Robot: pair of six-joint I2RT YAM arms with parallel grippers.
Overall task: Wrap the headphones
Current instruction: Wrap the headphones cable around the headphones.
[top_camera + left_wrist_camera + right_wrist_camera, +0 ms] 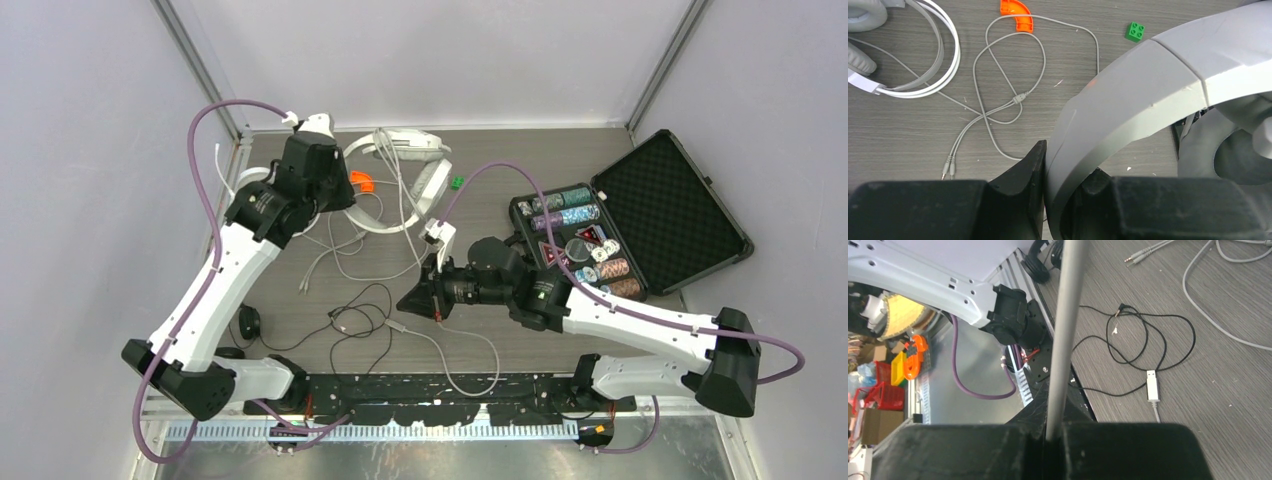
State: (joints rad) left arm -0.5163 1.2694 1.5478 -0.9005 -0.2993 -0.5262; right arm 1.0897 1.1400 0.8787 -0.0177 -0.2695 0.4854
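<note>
My left gripper (1068,161) is shut on the wide headband of a white headphones set (1148,85), held above the table at the back left (405,140). A second white set (923,55) lies on the table beside it. My right gripper (1052,427) sits mid-table (408,300) and is shut on a thin white cord (1065,315) that runs straight up out of the jaws. More white cord with two jack plugs (948,172) loops over the table. A small black pair (248,322) lies near the left arm, its black cord (1148,340) coiled by a white USB plug (1151,385).
An open black foam-lined case of chips (640,215) stands at the right. An orange curved piece (1017,14) and a green brick (1134,31) lie among the cords at the back. The arms' base rail (400,400) runs along the near edge.
</note>
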